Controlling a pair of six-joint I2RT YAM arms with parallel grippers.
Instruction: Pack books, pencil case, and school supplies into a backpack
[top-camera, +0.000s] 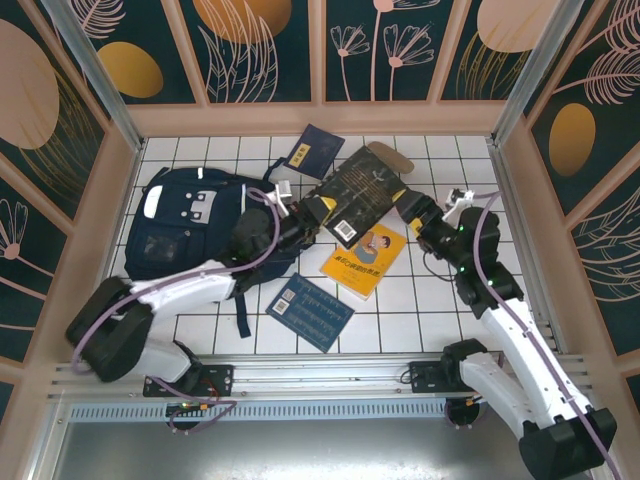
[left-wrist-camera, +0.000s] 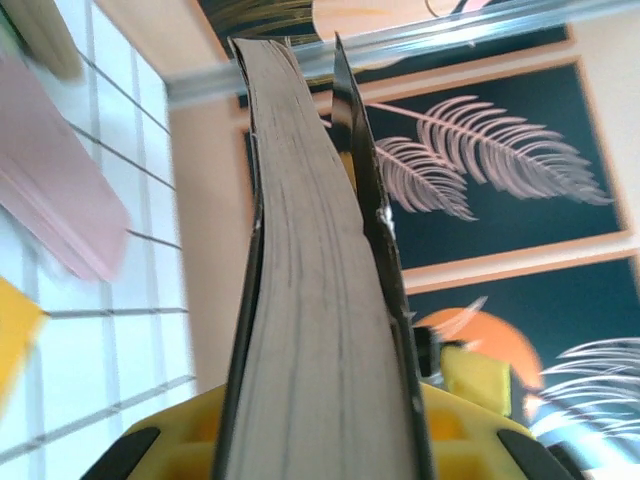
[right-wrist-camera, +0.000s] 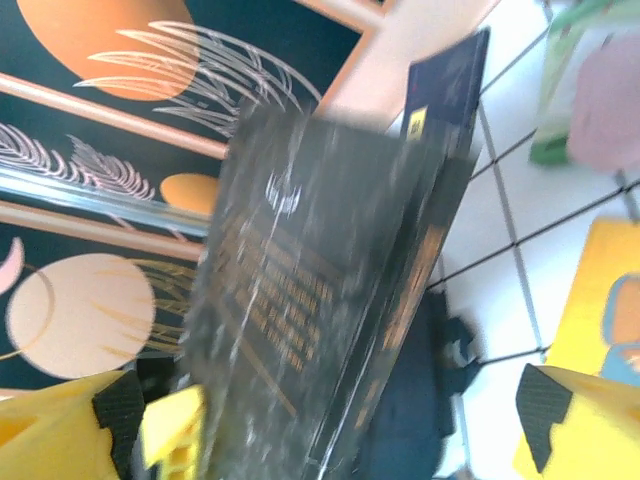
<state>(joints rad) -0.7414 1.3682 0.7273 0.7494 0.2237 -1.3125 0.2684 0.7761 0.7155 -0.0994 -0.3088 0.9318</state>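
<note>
The black book with gold print (top-camera: 365, 190) hangs tilted above the tiles. My left gripper (top-camera: 318, 213) is shut on its left edge, and the page block (left-wrist-camera: 320, 300) runs up between the jaws. At the book's right edge my right gripper (top-camera: 412, 208) stands open, its fingertips (right-wrist-camera: 545, 405) wide on either side of the cover (right-wrist-camera: 320, 300). The navy backpack (top-camera: 190, 220) lies at the left. On the tiles lie the yellow book (top-camera: 365, 260), the blue book (top-camera: 310, 312) and the navy booklet (top-camera: 310, 150). The pink pencil case (left-wrist-camera: 60, 210) lies under the raised book, with a green pack (right-wrist-camera: 560, 90) beside it.
A tan oval piece (top-camera: 392, 155) peeks out behind the black book near the back wall. Patterned walls with metal posts close in the tiled floor on three sides. A backpack strap (top-camera: 243, 315) trails toward the front rail (top-camera: 320, 375).
</note>
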